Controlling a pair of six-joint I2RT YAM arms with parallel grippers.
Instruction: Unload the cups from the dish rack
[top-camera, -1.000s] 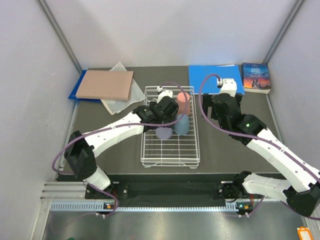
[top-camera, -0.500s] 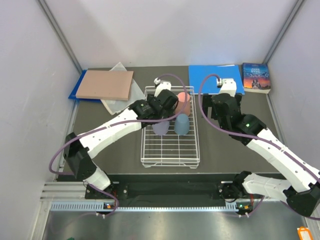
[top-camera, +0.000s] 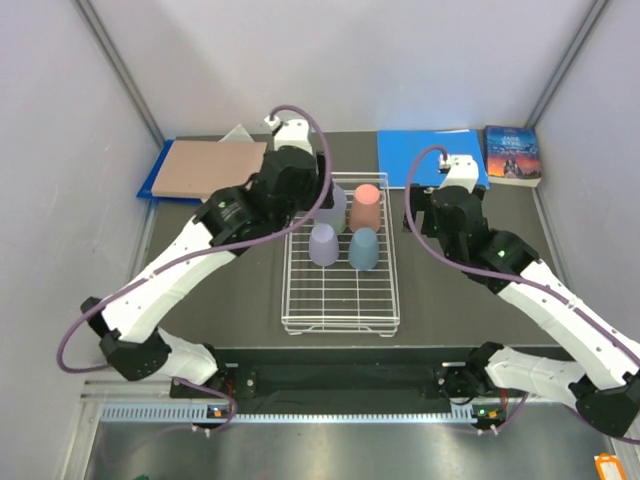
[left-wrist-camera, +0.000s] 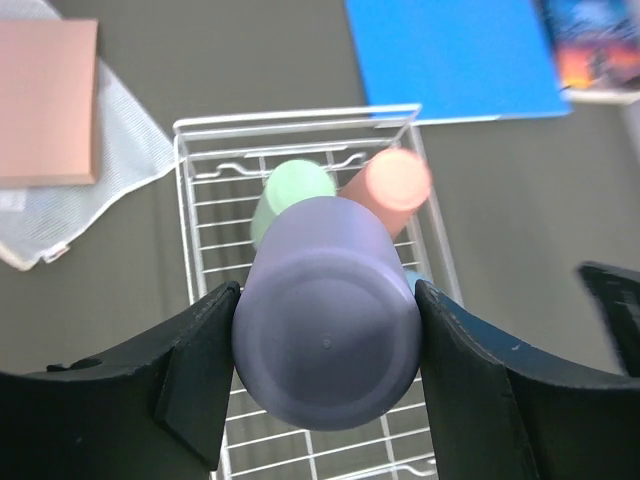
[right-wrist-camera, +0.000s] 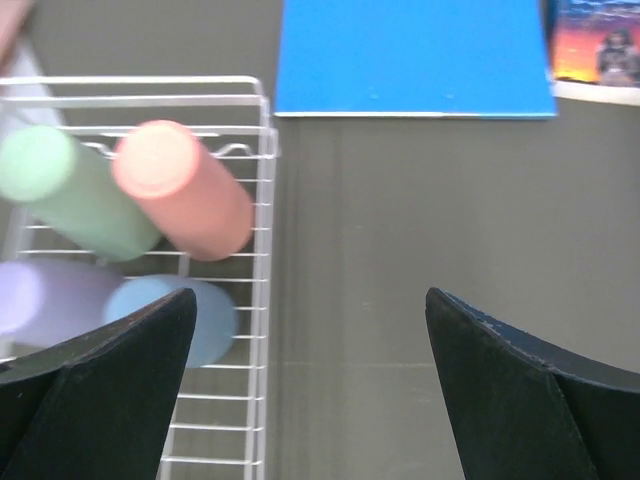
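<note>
My left gripper (top-camera: 313, 185) is shut on the lilac cup (top-camera: 323, 245) and holds it over the far end of the white wire dish rack (top-camera: 340, 322). In the left wrist view the cup's base (left-wrist-camera: 327, 340) faces the camera between both fingers. The green cup (left-wrist-camera: 290, 190) and pink cup (left-wrist-camera: 392, 185) lie in the rack's far end; both also show in the right wrist view, green (right-wrist-camera: 70, 190) and pink (right-wrist-camera: 185, 195). The light blue cup (top-camera: 363, 249) stands in the rack beside the lilac one. My right gripper (right-wrist-camera: 310, 390) is open and empty over the bare table right of the rack.
A blue folder (top-camera: 432, 155) and a book (top-camera: 512, 155) lie at the back right. A brown board (top-camera: 210, 168) on a blue sheet and a white mesh cloth (left-wrist-camera: 110, 180) lie at the back left. Grey walls close in both sides.
My left arm has risen and swung back toward the far left, carrying the lilac cup a little toward the rack's far end. The pink cup is now uncovered. The right arm has barely moved.
</note>
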